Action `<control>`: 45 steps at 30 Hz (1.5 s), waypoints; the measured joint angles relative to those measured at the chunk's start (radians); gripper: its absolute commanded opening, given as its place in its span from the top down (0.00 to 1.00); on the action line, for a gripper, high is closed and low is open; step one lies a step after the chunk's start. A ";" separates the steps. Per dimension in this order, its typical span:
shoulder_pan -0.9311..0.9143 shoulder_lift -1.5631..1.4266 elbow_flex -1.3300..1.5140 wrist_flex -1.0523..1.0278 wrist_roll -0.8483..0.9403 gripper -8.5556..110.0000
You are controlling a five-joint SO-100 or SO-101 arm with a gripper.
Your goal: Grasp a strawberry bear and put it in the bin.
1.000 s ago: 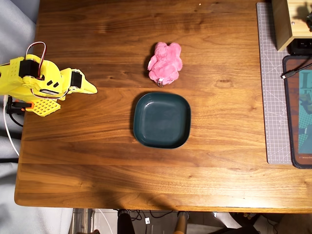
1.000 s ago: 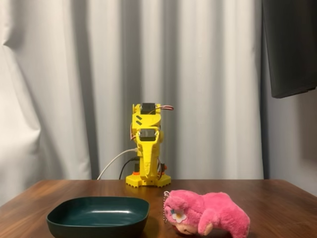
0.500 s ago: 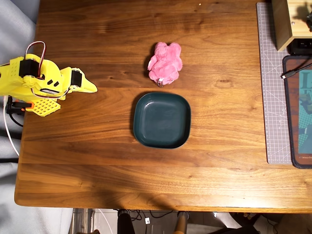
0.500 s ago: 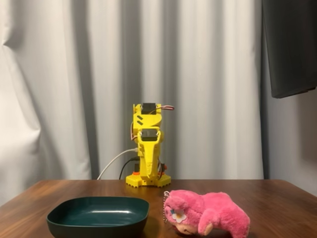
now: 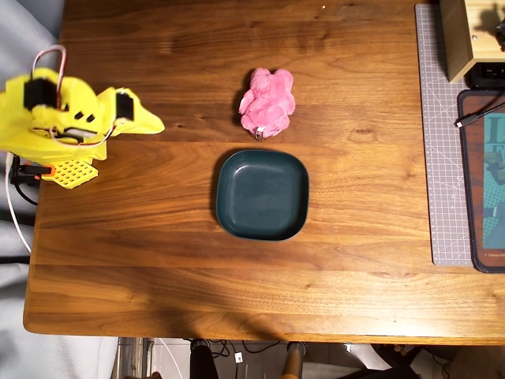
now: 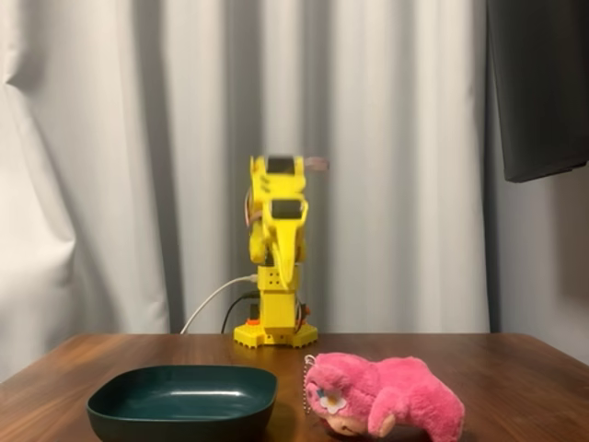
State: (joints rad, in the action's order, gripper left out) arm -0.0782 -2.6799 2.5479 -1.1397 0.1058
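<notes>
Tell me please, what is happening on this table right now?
Nothing is being handled yet. The yellow arm is folded back near the table's left edge in the overhead view, and its gripper holds nothing; whether it is open or shut I cannot tell. The strawberry bear lies on the wooden table, right beside the bin, apparently almost touching its rim. The bin is empty. So the bear is not yet grasped or placed.

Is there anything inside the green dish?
No. The dish is empty in the overhead view; only its smooth dark bottom shows. The pink bear lies on the table beside it. In the fixed view, the rim hides only part of the bottom.
</notes>
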 measured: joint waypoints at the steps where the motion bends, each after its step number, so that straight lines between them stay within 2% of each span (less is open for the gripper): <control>1: 0.000 0.051 -0.041 0.000 0.000 0.91; 8: -0.087 0.588 -0.448 -0.049 0.000 0.90; 10: -0.129 0.695 -0.534 -0.072 0.000 0.82; 17: -0.219 0.960 -0.785 -0.161 0.000 0.75; 23: -0.213 1.157 -1.037 -0.216 -0.002 0.61; 34: -0.126 1.509 -1.528 -0.357 -0.006 0.56; 45: -0.112 1.618 -1.585 -0.370 -0.012 0.56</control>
State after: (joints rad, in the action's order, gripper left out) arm -0.1902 -1.0615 0.9633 -1.5094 0.0936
